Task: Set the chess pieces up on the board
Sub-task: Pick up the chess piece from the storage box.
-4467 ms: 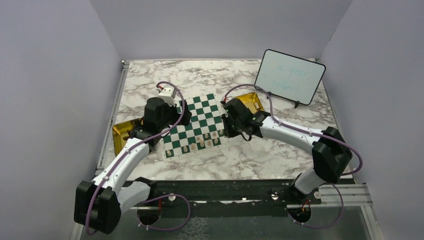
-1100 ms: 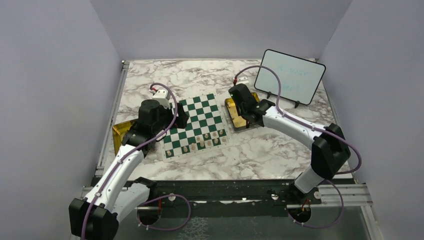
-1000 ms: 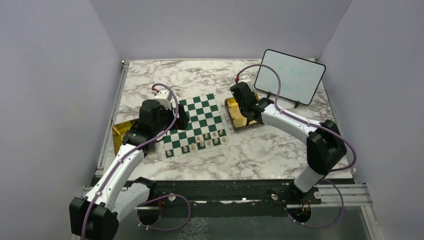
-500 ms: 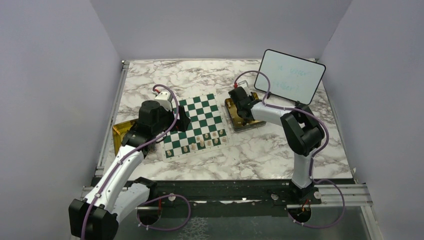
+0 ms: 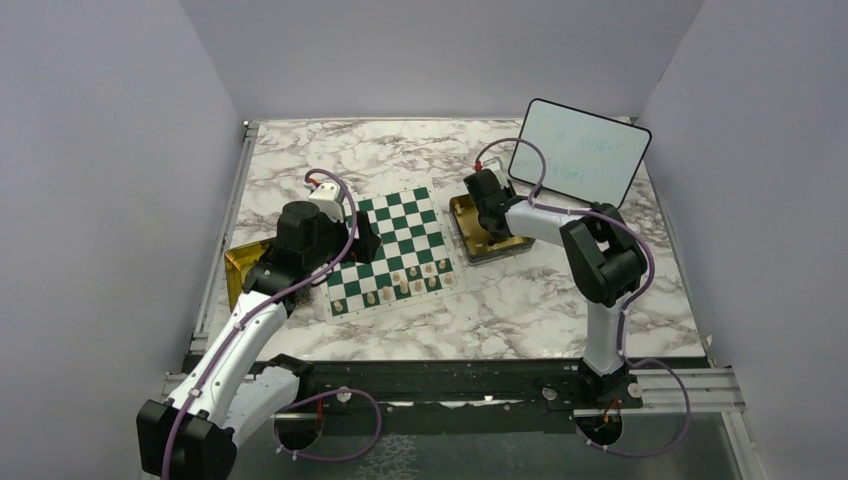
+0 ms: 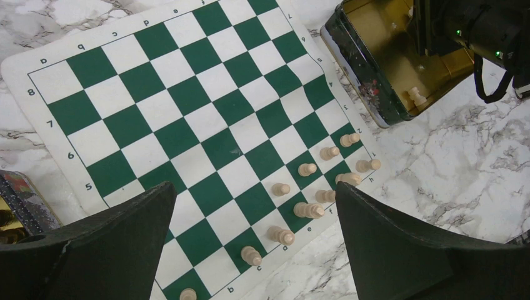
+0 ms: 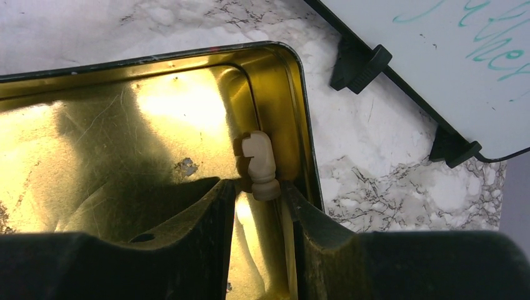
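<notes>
Fingertips of your right gripper (image 7: 259, 194), lower centre of its wrist frame, stand narrowed about the base of a cream knight-shaped chess piece (image 7: 257, 159); pinched or not, you cannot tell. Its long axis runs up-frame along the shallow gold tin (image 7: 187, 112), against the right wall. Your left gripper (image 6: 253, 187) gapes empty above the green-and-white checkered board (image 6: 187, 112).

left claw (image 6: 253, 201) wide, right claw (image 7: 259, 187) half-parted

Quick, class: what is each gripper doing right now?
Left gripper: open, holding nothing.
Right gripper: fingers half closed around the knight in the tin; grip cannot be told.
</notes>
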Robot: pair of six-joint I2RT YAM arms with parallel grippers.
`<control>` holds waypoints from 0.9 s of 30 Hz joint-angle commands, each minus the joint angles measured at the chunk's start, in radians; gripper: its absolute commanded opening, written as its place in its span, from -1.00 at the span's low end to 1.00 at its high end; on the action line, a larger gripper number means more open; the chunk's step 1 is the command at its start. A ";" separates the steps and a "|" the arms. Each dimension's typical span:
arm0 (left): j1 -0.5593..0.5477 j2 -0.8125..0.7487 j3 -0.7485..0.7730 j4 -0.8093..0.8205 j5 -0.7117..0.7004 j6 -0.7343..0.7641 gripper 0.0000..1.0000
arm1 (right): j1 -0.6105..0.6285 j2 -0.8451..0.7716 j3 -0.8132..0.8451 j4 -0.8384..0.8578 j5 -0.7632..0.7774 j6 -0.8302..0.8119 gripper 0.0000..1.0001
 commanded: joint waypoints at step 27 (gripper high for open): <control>-0.001 -0.022 -0.018 0.022 -0.066 -0.003 0.98 | -0.047 -0.018 0.048 -0.085 -0.315 0.093 -0.26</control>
